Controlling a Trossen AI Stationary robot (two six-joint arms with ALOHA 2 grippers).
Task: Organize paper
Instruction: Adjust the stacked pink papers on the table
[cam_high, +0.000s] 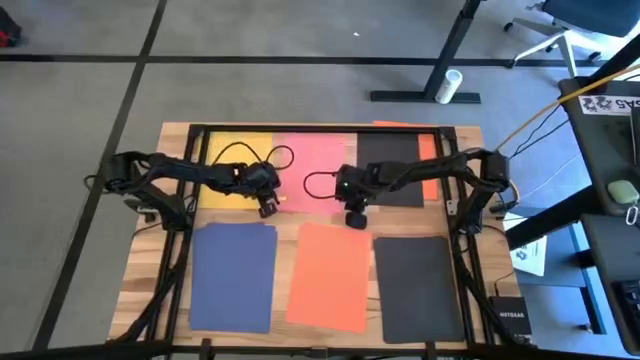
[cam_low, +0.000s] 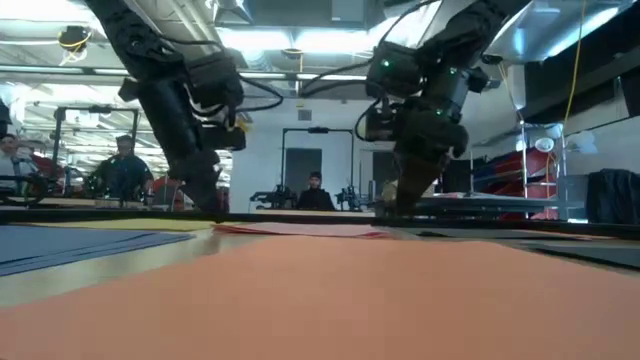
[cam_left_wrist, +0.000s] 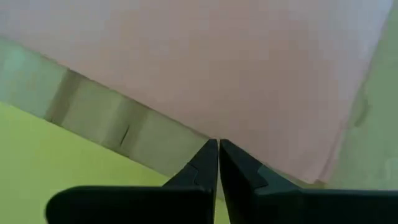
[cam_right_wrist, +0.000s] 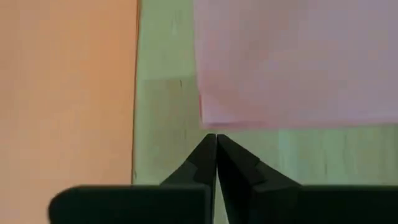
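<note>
Coloured paper lies flat on the wooden table in two rows. The far row has a yellow sheet (cam_high: 232, 165), a pink sheet (cam_high: 315, 170) and a black sheet (cam_high: 390, 168) that overlaps an orange one (cam_high: 428, 160). The near row has navy blue (cam_high: 235, 275), orange (cam_high: 330, 275) and black (cam_high: 418, 288) sheets. My left gripper (cam_high: 268, 209) is shut and points down at the pink sheet's near left corner. My right gripper (cam_high: 355, 219) is shut and points down at its near right corner. My left gripper has its shut fingertips (cam_left_wrist: 211, 149) right at the pink sheet's left edge, coming from above; I cannot tell whether they touch the paper. My right gripper has its shut fingertips (cam_right_wrist: 210, 144) just short of the pink sheet's right edge, beside the corner; whether they touch it does not show.
A strip of bare wood (cam_right_wrist: 165, 106) separates the pink sheet from the near orange sheet (cam_right_wrist: 68, 93). A black frame rail (cam_high: 320, 128) runs along the table's far edge. A white printed sheet (cam_high: 530, 255) lies off the table's right side. People (cam_low: 315, 190) stand in the room beyond.
</note>
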